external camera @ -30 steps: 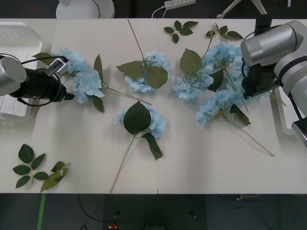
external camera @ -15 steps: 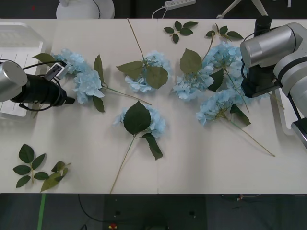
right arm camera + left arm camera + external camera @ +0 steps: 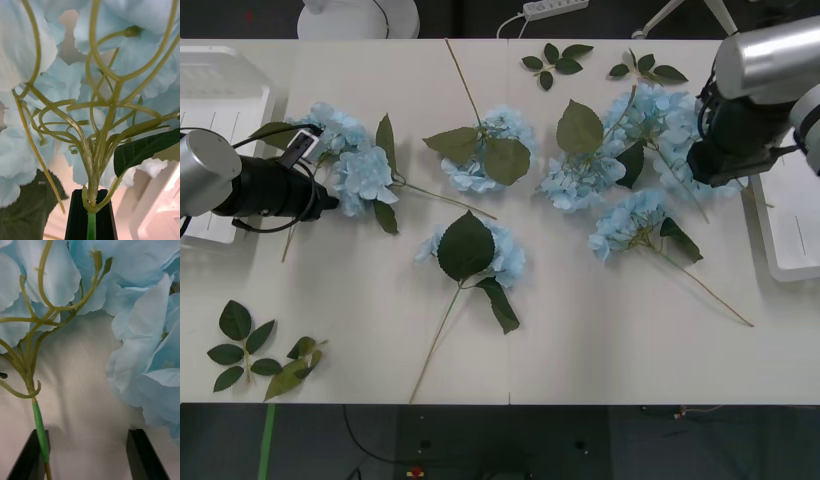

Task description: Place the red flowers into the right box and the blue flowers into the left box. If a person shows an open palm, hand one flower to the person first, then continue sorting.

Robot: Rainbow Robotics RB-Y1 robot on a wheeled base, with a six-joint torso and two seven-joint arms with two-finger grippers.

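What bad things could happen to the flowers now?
The right gripper, shut on a blue flower's stem, may snag neighbouring blue flowers and drag them along. The left gripper is open with a stem against one finger, so closing might miss or push it away.

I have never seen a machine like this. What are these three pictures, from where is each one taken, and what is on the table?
It is a robot with two arms. The front view looks down on a white table strewn with blue flowers. A white tray sits at each end: the left box and the right box. The other two pictures come from cameras on the wrists. The right gripper is shut on the stem of one blue flower, near the right box. The left gripper is open, its black fingers either side of bare table, with another flower's stem lying against one finger.
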